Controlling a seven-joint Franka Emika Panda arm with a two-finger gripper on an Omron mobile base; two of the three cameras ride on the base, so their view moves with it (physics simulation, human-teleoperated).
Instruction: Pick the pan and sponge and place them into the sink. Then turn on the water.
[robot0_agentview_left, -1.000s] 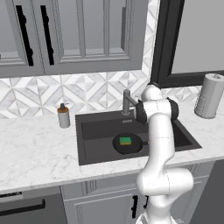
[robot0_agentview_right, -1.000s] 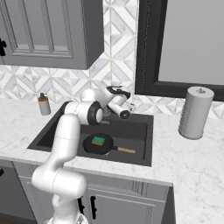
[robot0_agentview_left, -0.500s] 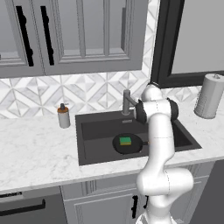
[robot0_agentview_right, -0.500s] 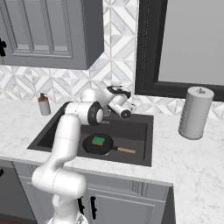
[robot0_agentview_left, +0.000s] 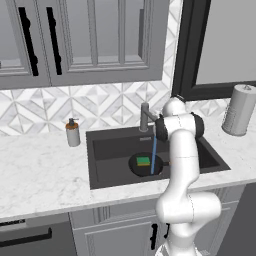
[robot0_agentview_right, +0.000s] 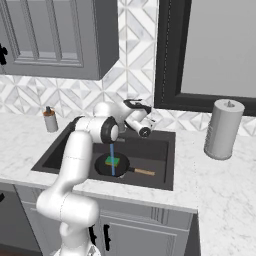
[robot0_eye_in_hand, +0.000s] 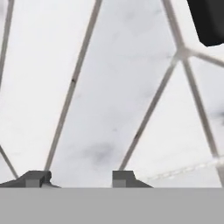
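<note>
The black pan (robot0_agentview_left: 136, 167) (robot0_agentview_right: 104, 168) lies in the dark sink (robot0_agentview_left: 110, 155) (robot0_agentview_right: 160, 150), its wooden handle (robot0_agentview_right: 144, 172) pointing right. On the pan rests the green sponge (robot0_agentview_left: 143, 161) (robot0_agentview_right: 111, 161). A thin light-blue stream of water (robot0_agentview_left: 153, 152) (robot0_agentview_right: 112, 157) falls from the grey faucet (robot0_agentview_left: 145, 116) onto the pan. My gripper (robot0_agentview_right: 146, 131) (robot0_eye_in_hand: 81, 181) hovers over the back of the sink by the faucet and faces the tiled wall. It is open; its fingertips (robot0_eye_in_hand: 37, 178) stand apart with nothing between them.
A soap bottle (robot0_agentview_left: 73, 134) (robot0_agentview_right: 49, 120) stands on the marble counter left of the sink. A paper towel roll (robot0_agentview_left: 239, 110) (robot0_agentview_right: 222, 129) stands to the right. Grey cabinets hang above, and a dark window frame (robot0_agentview_right: 165, 55) rises behind the sink.
A blue stream of water now runs from the faucet onto the pan; earlier there was none. The arm has hardly moved.
</note>
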